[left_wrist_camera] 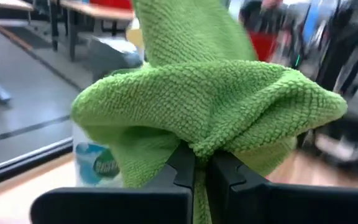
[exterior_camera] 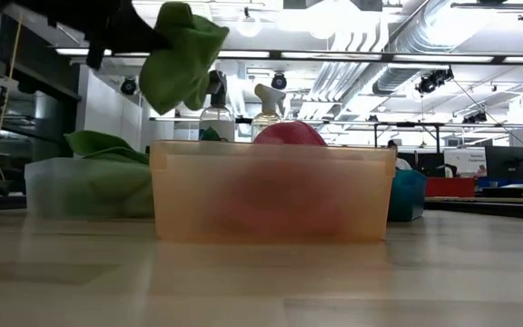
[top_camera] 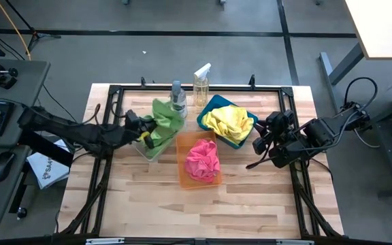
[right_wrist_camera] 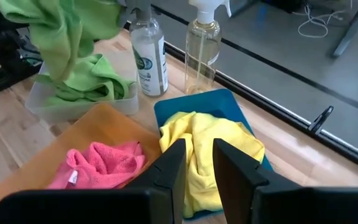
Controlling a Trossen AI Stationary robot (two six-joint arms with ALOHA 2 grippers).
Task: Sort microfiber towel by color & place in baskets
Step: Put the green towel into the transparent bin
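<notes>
Wooden worktop [top_camera: 148, 204] carries three bins and two spray bottles [top_camera: 177, 97].

Left hand [left_wrist_camera: 201, 163]: fingers together, clamped on lime green towel [left_wrist_camera: 210, 112], raised above clear bin [right_wrist_camera: 48, 106]. Second green towel [right_wrist_camera: 89, 84] lies inside that bin.

Orange bin [top_camera: 182, 146] at centre holds pink towel [top_camera: 203, 160]. Teal bin [top_camera: 213, 103] just beside it holds yellow towel [top_camera: 229, 122].

Right hand [right_wrist_camera: 194, 165]: fingers slightly apart, holding nothing, positioned near teal bin, over yellow towel in its own wrist view.

Bottles stand at far edge, just beside clear and teal bins.
</notes>
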